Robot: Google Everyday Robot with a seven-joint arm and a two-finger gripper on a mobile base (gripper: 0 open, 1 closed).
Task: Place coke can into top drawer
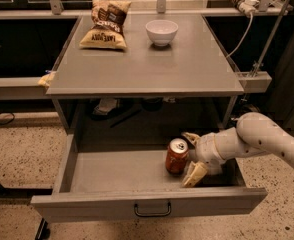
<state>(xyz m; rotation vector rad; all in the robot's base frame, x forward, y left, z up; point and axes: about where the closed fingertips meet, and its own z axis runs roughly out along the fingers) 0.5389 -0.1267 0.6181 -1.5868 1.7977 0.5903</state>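
The coke can (176,156), red-orange with a silver top, stands upright on the floor of the top drawer (122,170), right of its middle. The grey drawer is pulled fully out, and its flat front panel carries a small black wire handle (152,210). My gripper (190,157) reaches into the drawer from the right, just to the right of the can. Its tan fingers (195,174) are spread apart, one behind the can and one in front of it. They do not clamp the can.
A chip bag (107,24) and a white bowl (161,32) sit at the back of the grey table top (147,66) above the drawer. A white cable (242,31) hangs at the table's right. The floor is speckled.
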